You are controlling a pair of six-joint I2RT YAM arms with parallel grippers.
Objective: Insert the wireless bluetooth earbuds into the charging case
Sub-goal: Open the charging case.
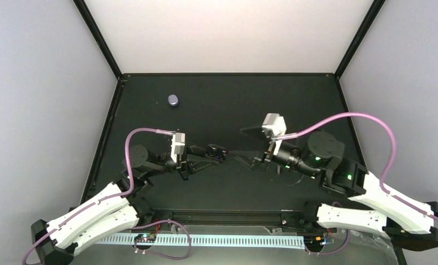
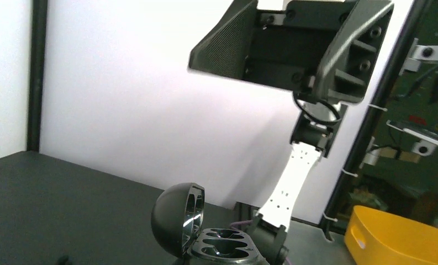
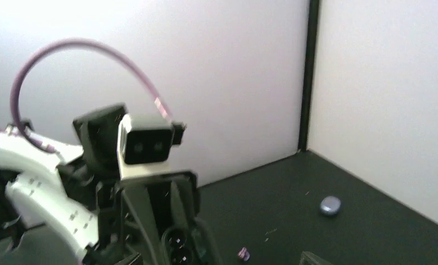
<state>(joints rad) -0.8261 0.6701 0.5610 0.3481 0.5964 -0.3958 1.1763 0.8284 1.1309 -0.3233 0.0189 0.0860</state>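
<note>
Left hand [image 1: 210,154] clamped on dark rounded plastic charging case [image 2: 175,221], lid open, above desk [image 1: 216,105] centre. Right hand [image 1: 248,148] wide open, empty. Tiny purple plastic earbud [image 3: 243,254] on desk nearby. Small lavender pebble [image 1: 173,100] near far-left corner.

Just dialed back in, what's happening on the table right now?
The left gripper holds the open charging case, both wells looking empty. The right gripper hovers open opposite it, seemingly empty. One lilac pebble lies on the table's far left; a tiny purple piece, maybe an earbud, lies nearer.
</note>
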